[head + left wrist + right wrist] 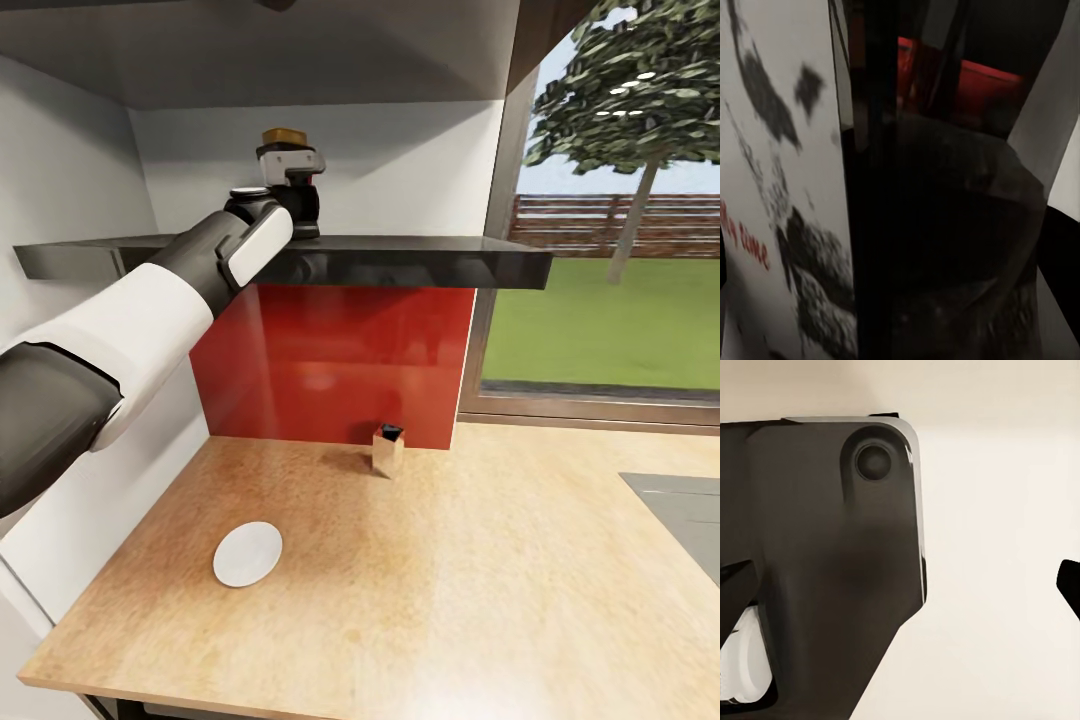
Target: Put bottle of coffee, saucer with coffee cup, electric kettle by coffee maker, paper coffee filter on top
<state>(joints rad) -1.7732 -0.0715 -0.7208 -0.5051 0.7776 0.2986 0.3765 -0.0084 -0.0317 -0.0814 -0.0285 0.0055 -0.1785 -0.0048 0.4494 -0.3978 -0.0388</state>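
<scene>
The bottle of coffee (283, 136) stands on the dark kitchen shelf (420, 262), and its brown cap shows just above my left wrist. My left gripper (300, 208) is up at the bottle, level with its body. In the left wrist view the bottle's white label (780, 187) with black specks and red lettering sits very close, beside dark glass (952, 240); the fingers are not clear. A white saucer (247, 553) lies on the wooden countertop (480, 580). My right gripper (900, 581) is open, with a dark fingertip at each edge of its wrist view.
A small tan box with a black top (387, 448) stands at the back of the counter against the red backsplash (330, 360). A grey inset panel (685, 525) lies at the counter's right. The window (610, 250) is to the right, and a white wall closes the left side.
</scene>
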